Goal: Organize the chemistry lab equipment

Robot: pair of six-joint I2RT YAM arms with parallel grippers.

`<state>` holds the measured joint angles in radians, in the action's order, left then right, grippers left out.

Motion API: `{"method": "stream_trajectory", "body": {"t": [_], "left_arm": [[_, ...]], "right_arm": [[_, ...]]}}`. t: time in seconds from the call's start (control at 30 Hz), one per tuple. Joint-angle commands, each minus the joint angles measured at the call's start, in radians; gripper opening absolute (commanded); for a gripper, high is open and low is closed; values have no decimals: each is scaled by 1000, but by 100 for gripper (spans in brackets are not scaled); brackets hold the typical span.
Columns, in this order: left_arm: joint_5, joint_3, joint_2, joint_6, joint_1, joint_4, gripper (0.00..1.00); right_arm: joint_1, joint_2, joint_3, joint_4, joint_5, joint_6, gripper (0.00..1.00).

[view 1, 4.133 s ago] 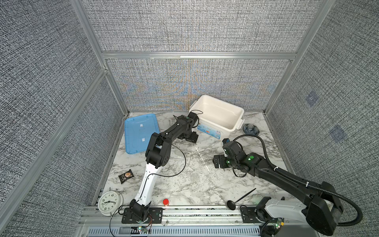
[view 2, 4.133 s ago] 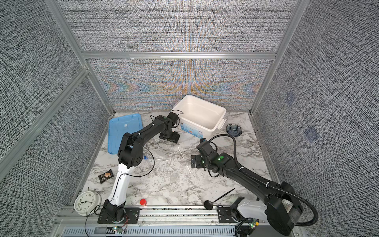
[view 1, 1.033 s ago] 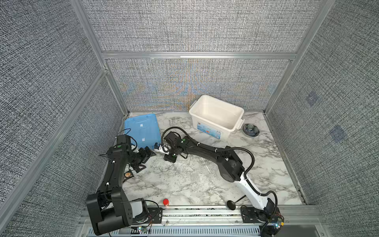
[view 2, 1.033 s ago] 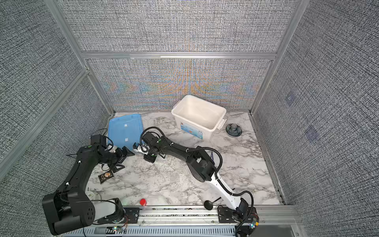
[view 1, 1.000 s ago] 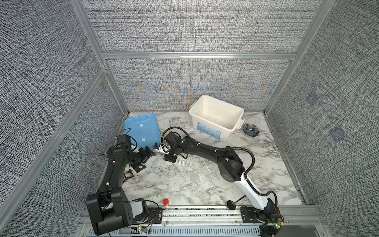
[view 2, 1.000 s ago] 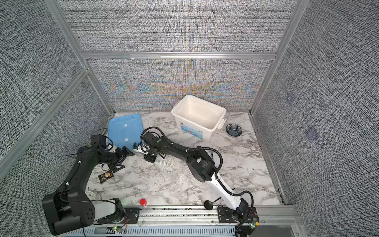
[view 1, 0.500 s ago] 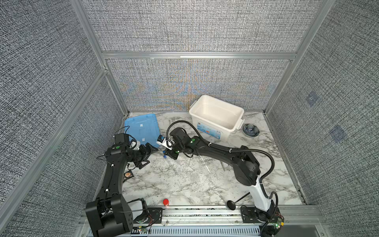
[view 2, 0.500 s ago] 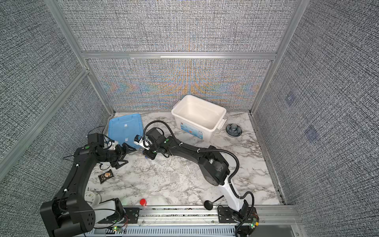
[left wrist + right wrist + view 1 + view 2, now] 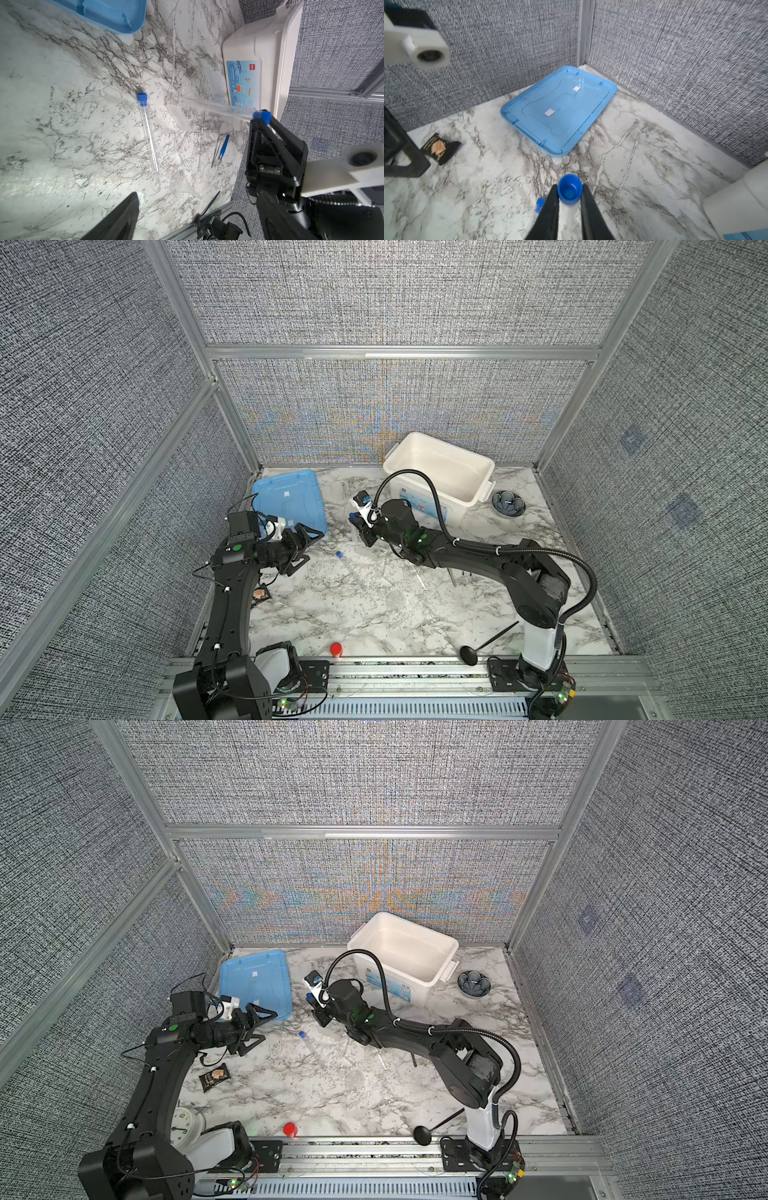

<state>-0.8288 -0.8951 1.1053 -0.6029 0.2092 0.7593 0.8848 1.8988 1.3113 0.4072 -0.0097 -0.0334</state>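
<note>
While the left gripper hangs over the marble by the front corner of the blue lid, jaws spread wide with nothing between them, the right gripper is clamped on a tube. From its wrist view this is plain: both fingers press on the blue cap of the held tube, the cap's top facing the camera. In both top views that gripper sits between the lid and the white bin, reaching in from the right. Seen from the left wrist, the held tube's clear body runs out from the fingertips and crosses in front of the rack; whether its far end touches the rack I cannot tell.

The loose tube lies flat on the marble near both grippers, touching neither, its blue cap toward the lid. The rack, clear and hard to make out, sits close by the labelled side of the bin. Just beside it a thin rod lies on the marble, then the tweezers and the forceps close together, nearly parallel. A clear funnel lies near them on its side.

A dish sits by the bin's right end, a ladle at the front rail, a dark packet and a clock down by the left arm.
</note>
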Motion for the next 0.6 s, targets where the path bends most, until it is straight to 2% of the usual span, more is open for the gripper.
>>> {"method": "stream_trajectory", "body": {"t": [0.0, 0.27, 0.57], "left_arm": [[-17, 5, -8, -11, -1, -49, 89], [-12, 24, -14, -31, -2, -67, 89], [77, 79, -10, 4, -8, -41, 89]], "right_arm": [[-16, -17, -23, 143, 84, 7, 21], [-48, -25, -42, 192, 148, -23, 21], [-94, -2, -44, 175, 180, -18, 21]]}}
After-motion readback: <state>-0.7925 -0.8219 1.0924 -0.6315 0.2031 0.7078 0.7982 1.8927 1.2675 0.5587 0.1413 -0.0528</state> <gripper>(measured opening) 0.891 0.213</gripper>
